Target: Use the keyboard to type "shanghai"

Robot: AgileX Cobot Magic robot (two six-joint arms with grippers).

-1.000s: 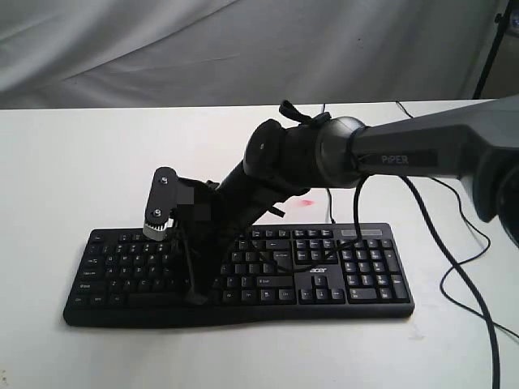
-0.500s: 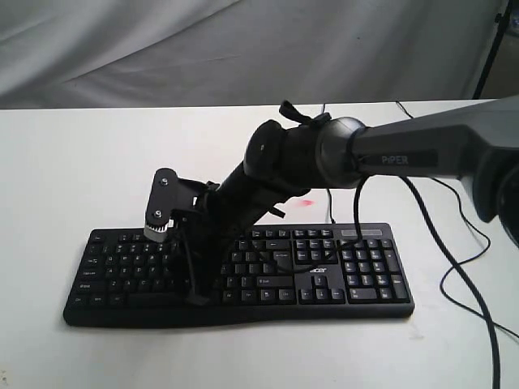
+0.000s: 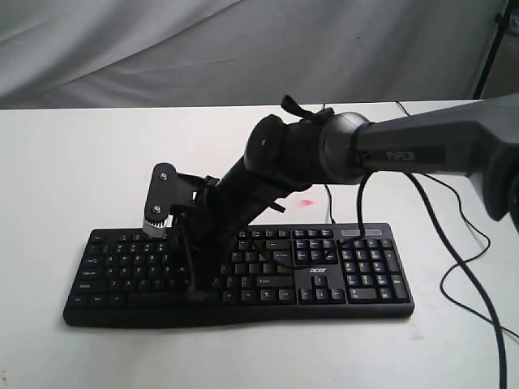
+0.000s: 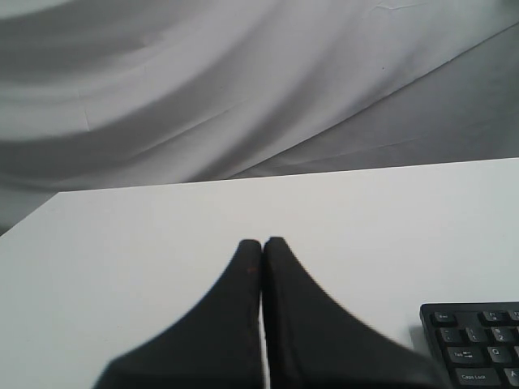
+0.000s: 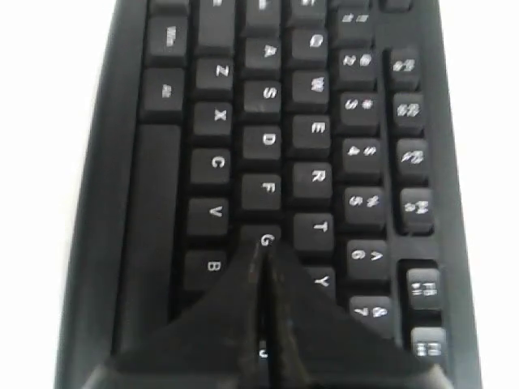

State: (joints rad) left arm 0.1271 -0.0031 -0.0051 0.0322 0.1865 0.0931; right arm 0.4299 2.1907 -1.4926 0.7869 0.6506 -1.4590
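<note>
1. You have a white table [image 3: 89, 162] with a plain matte top. It spans the full width of the exterior view.
2. The keyboard [image 3: 324, 279] lies flat on it near the front edge. Its long side runs parallel to that edge, and its number pad is toward the right of the view.
3. A thin black cable [image 3: 328, 207] leaves the keyboard's rear edge and runs over the table top toward the back.
4. Thicker black cables [image 3: 469, 279] trail across the table to the right of the keyboard. You cannot tell where they rest on it and where they hang clear.
5. A small pink-red mark [image 3: 306, 202] sits on the table top just behind the keyboard. Its nature cannot be determined.
</note>
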